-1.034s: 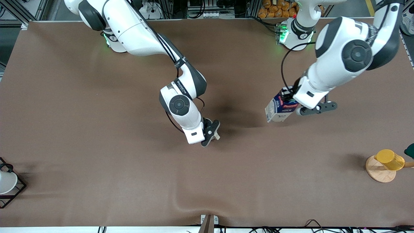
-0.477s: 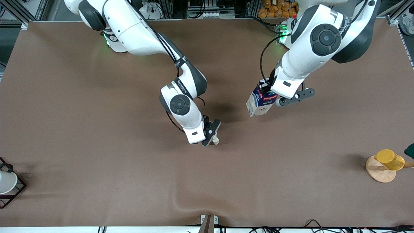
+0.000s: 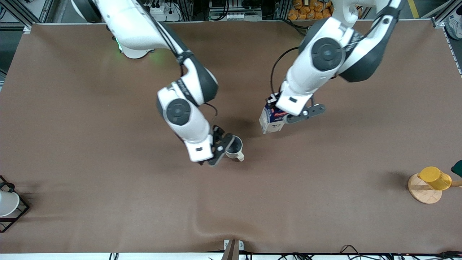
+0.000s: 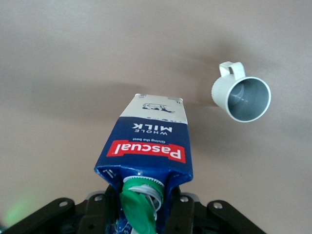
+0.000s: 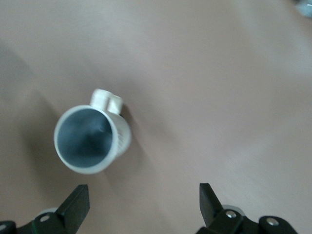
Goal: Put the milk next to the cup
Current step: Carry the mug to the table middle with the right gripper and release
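Brown covering spreads over the whole desk (image 3: 90, 108), and both arms reach in over its middle.

The left claw (image 3: 279, 116) hangs in the air above the middle of the desk, its fingers closed on the top of the milk (image 3: 270, 121). The carton hangs below the claw and is tilted. In the left wrist view the milk (image 4: 148, 146) shows its dark blue upper part, its red label band and a pale end panel, with the green cap (image 4: 140, 209) up between the black parts of the left claw (image 4: 141, 214). From that same view the cup (image 4: 240, 95) stands on the desk apart from the carton, its grey inside visible and its small handle sticking out at the side.

The right claw (image 3: 221, 148) is well above the desk, just beside the cup (image 3: 234, 147). Its fingers are spread wide and hold nothing. In the right wrist view the cup (image 5: 92, 138) stands upright on the brown surface, clear of the two dark fingertips (image 5: 73, 207) of the right claw (image 5: 144, 204), with its handle pointing away from them.

The cup sits between the two claws, close to the right one and a little apart from the carton in the left one.

Well away from the left claw, near the edge at the left arm's end of the desk, a yellow cup (image 3: 435, 178) rests on a round wooden base (image 3: 422, 191). At the right arm's end, a white cup (image 3: 7, 203) sits in a black wire frame (image 3: 21, 213).
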Motion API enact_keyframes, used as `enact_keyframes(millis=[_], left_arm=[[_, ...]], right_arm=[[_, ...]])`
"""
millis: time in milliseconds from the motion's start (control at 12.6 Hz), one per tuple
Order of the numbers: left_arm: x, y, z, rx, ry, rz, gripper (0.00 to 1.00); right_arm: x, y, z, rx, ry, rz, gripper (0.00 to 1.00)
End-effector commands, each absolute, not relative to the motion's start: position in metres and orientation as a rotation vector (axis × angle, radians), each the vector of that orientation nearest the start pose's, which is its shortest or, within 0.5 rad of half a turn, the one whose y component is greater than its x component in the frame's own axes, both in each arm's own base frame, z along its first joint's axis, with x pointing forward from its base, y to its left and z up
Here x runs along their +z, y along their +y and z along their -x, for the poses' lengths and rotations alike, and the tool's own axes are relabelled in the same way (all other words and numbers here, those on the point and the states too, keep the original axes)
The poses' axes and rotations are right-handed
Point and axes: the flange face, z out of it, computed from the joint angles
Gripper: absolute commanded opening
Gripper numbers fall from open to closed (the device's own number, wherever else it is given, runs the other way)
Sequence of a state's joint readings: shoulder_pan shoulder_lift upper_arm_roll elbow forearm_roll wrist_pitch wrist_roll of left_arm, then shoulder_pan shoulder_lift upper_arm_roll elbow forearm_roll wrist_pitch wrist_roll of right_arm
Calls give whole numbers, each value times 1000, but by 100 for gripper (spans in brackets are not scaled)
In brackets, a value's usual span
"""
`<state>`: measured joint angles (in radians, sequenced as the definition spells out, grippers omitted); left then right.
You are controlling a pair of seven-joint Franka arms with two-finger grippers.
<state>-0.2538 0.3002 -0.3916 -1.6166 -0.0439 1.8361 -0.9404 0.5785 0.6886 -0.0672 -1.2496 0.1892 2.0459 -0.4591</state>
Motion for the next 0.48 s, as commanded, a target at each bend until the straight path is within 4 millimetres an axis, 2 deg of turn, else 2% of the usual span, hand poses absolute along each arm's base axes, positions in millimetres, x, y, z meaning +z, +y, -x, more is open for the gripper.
enact_keyframes(millis=[0,80,239,398], left_arm=[[442,-401,-532,251,-459,3149,35],[434,-415,-528,248,-412,3146,35],[417,-439,-519,254,-315,3108,35],[410,-448,-508,276,-260,3075,35]], right_arm=[[399,300,-654,-127,-1163,2760,100],[411,266,-652,-124,-1103,2784,100],[437,212,-632,-115,-1002,2820,100],[461,155,-618,-109,-902,2857,100]])
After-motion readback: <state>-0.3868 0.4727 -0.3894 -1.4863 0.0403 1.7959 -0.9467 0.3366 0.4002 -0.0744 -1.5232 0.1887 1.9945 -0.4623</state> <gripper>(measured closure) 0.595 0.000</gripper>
